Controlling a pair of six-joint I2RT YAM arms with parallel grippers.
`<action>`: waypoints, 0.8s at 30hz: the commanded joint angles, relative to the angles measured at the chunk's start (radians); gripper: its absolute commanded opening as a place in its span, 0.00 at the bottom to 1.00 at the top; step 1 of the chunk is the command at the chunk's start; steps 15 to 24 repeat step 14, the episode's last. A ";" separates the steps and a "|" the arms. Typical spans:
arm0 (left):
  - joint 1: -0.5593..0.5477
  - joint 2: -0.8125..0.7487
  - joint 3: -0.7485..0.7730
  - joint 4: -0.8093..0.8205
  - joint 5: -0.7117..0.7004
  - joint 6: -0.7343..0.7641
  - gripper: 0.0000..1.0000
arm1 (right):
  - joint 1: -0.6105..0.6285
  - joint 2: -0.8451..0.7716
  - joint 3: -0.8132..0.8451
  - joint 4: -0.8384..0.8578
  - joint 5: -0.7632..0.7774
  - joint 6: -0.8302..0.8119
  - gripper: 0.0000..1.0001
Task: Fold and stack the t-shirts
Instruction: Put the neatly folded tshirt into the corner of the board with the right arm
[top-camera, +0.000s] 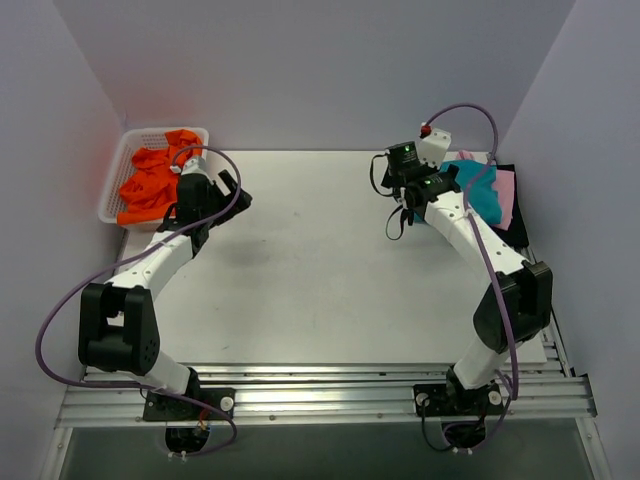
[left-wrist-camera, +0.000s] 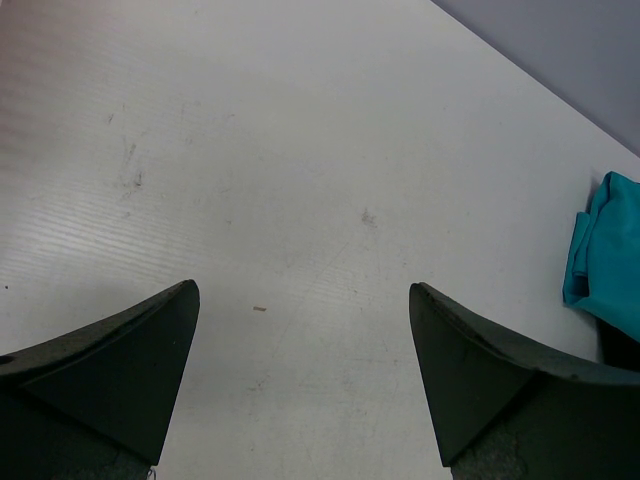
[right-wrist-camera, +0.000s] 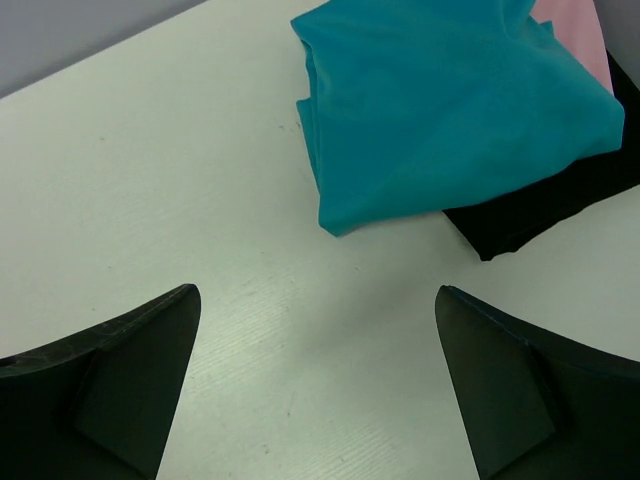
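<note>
Orange t-shirts (top-camera: 150, 185): lay heaped in white basket (top-camera: 110, 190), nine o'clock from left end effector (left-wrist-camera: 302, 290), which stood open, empty and nearer. Right end effector (right-wrist-camera: 315, 290) stood open, empty; folded teal t-shirt (right-wrist-camera: 450, 110) lay at three o'clock.

Robotics lab test cell, by every sign. Bare white worktop (top-camera: 320, 270), boxed in along its far edge and both sides by plain pale walls (top-camera: 300, 70). At the worktop's near edge, slotted aluminium rails (top-camera: 330, 392) with two white-and-black machines bolted on: left arm (top-camera: 150, 262) and right arm (top-camera: 480, 235). Purple cables (top-camera: 40, 345) looped loose from base to wrist, above the worktop.
</note>
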 joint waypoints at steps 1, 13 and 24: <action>-0.005 -0.037 0.001 0.018 -0.007 0.022 0.95 | 0.008 0.025 -0.006 -0.051 0.098 0.032 1.00; -0.005 -0.051 0.001 -0.001 -0.020 0.034 0.95 | 0.039 0.105 0.012 -0.034 0.105 0.001 1.00; -0.005 -0.052 0.003 -0.001 -0.020 0.034 0.95 | 0.039 0.110 0.014 -0.032 0.105 0.001 1.00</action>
